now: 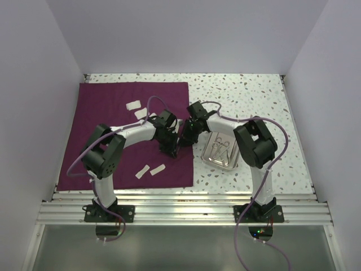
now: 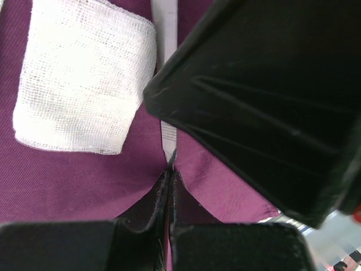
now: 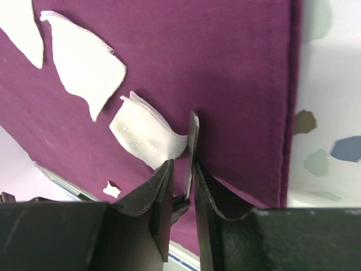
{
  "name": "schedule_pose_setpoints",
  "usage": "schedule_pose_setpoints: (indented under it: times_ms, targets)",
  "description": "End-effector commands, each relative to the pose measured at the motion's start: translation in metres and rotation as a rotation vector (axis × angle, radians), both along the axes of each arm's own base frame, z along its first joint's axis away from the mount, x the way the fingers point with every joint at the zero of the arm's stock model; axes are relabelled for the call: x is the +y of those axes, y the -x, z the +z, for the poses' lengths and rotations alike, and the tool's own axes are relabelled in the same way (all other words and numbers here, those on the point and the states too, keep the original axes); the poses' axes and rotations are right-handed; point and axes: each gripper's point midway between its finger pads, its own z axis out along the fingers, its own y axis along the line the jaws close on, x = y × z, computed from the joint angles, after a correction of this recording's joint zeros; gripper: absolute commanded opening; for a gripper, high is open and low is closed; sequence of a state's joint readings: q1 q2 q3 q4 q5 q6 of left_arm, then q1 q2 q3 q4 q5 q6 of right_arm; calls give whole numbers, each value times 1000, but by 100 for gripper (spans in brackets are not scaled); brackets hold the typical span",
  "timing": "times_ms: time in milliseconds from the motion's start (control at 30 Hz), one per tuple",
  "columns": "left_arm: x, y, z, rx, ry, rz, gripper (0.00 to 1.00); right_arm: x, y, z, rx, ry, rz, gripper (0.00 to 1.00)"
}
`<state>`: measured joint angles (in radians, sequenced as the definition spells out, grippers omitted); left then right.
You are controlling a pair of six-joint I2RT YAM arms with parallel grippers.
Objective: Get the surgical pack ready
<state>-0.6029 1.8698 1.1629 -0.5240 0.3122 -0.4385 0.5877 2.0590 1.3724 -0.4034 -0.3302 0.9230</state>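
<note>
The left gripper (image 2: 169, 170) is pressed together on one end of the tweezers (image 2: 167, 132), a thin flat steel strip that runs straight out ahead of its fingertips. The right gripper (image 3: 183, 169) meets it from the other side. Its jaws stand slightly apart around the strip's middle, with a sliver of gap on one side, so I judge it is not yet pinching.

The strip sits edge-on between those jaws, its long axis in line with the fingers. Which end is the tip I cannot tell.

The tweezers look light, stiff, springy and slick. They are best taken across the flat faces at the ribbed part, since a hold on the edges would likely twist.

Just beside the left fingers lies a gauze pad (image 2: 79, 79), with the cloth (image 3: 225, 68) under both grippers. Behind the right gripper is the tray (image 1: 216, 164), holding scissors (image 1: 220, 148).
</note>
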Motion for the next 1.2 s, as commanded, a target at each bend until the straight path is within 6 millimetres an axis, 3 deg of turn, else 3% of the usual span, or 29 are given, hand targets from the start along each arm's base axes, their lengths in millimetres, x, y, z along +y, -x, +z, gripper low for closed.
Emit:
schedule_pose_setpoints:
  times_ms: [0,167,367,467,533,567,633,800,833,933,967,1067,1167]
  targets:
    - [-1,2,0,3,18,8,0,5,-8,3,-27,12,4,24]
    - [-2,3,0,5,22,7,0,3,-4,-6,-7,29,1,20]
    - [-5,3,5,2,45,0,0,-4,-1,-9,-9,56,10,2]
    - [-7,3,11,-6,66,-7,0,-9,4,-7,-5,67,18,0]
    - [-9,1,19,-16,87,-6,10,-10,5,-1,-20,66,32,0]
    - [-8,0,23,-23,96,-3,24,-11,6,1,-24,72,40,0]
    - [-4,-7,42,-61,119,17,41,-14,6,13,-53,72,61,0]
    - [33,-27,89,-154,120,105,48,-26,7,43,-90,64,88,0]
    - [43,-31,101,-196,101,114,48,-29,3,59,-117,52,88,0]
    - [74,-29,110,-212,4,142,49,-49,8,80,-124,86,109,0]
    - [81,-26,107,-213,-33,123,49,-64,5,95,-148,78,84,0]
    - [105,-9,96,-170,-154,133,49,-113,8,99,-107,89,31,0]
    - [124,4,85,-148,-237,177,49,-163,13,91,-106,206,21,0]
